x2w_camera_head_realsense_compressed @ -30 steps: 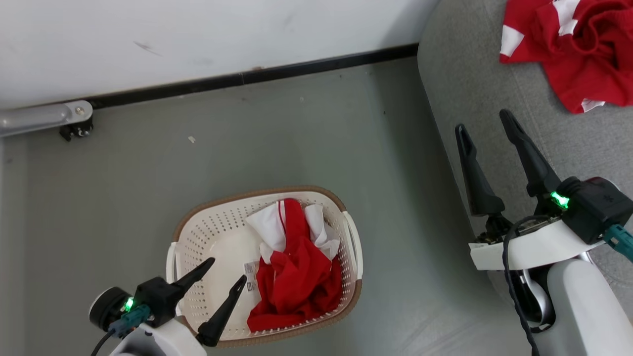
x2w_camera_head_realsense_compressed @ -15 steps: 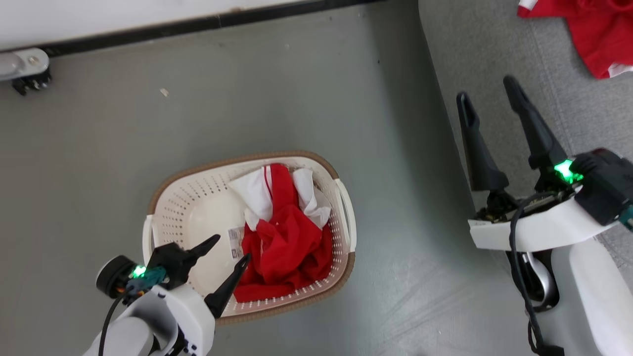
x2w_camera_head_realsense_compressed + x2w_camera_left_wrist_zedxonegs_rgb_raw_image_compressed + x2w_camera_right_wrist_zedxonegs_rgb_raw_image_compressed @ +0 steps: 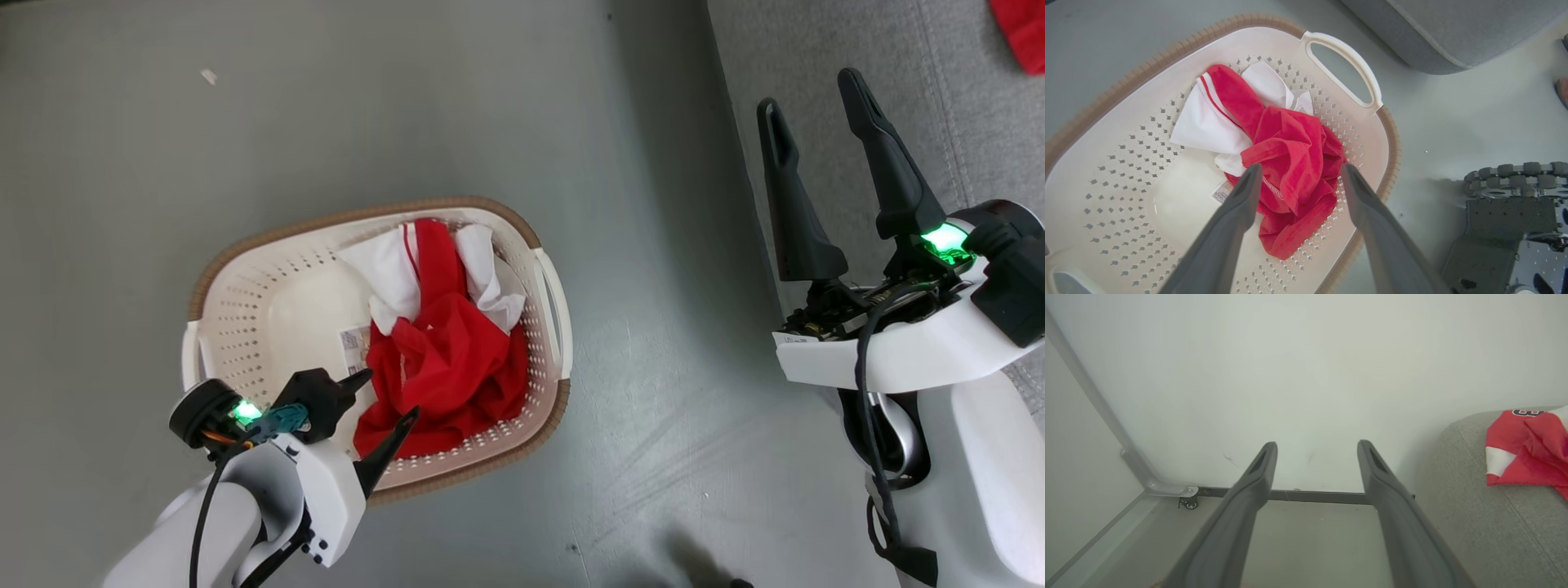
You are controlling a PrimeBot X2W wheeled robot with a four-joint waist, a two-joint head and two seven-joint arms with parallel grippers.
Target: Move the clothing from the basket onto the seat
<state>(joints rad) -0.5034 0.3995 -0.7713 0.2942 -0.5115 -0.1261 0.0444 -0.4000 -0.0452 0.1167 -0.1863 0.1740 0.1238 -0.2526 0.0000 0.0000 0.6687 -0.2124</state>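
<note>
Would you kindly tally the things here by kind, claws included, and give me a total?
Basket: 1
Seat: 1
Clothing heaps: 2, one in the basket, one on the seat
Claws: 2, left claw and right claw, both open
Total: 6

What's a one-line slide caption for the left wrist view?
Open left gripper aimed at crumpled red-and-white clothing in the cream perforated basket, grey seat beyond.

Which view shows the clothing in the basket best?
The left wrist view: the red-and-white clothing lies close and sharp in the basket. The head view shows it smaller, its near edge behind the left gripper. The right wrist view shows another red garment on the seat.
</note>
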